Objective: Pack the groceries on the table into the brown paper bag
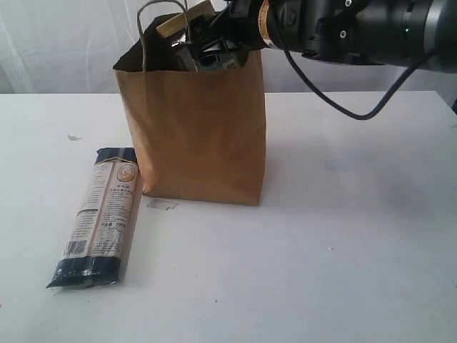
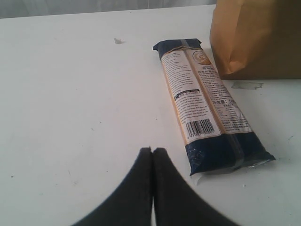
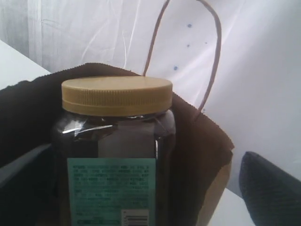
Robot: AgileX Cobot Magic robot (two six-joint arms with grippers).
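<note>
White curtain point(image 1: 50, 43) backs a broad white desk point(image 1: 343, 243), and the brown paper bag point(image 1: 196, 128) stands upright near its middle, mouth open to the top. At that mouth the right gripper point(image 1: 218, 36) reaches in from the right, with the clear yellow-lidded jar point(image 3: 113, 141) between its fingers point(image 3: 270, 188). In the right wrist view these sit wide, wider than the jar, and the one plainly seen is apart from the glass. So I judge the jar let go rather than clamped. Its lid shows above the rim, perhaps because it rests on things below; the bag's inside is hidden.

A cord handle point(image 1: 145, 32) arches just over the mouth, so the freest way out for this arm looks to be up and back to the right.

Over the desk hovers the left gripper point(image 2: 152, 149), fingers pressed together and holding nothing. It is near the navy end of the long navy-beige pasta packet point(image 2: 207, 108), which lies flat just beside the bag's left foot — the only grocery showing on the desk. Long as it is, it would likely have to go in end-first, and the jar at the mouth leaves little room there. On the packet's side away from the bag the desk lies open — room for fingers to spread.
</note>
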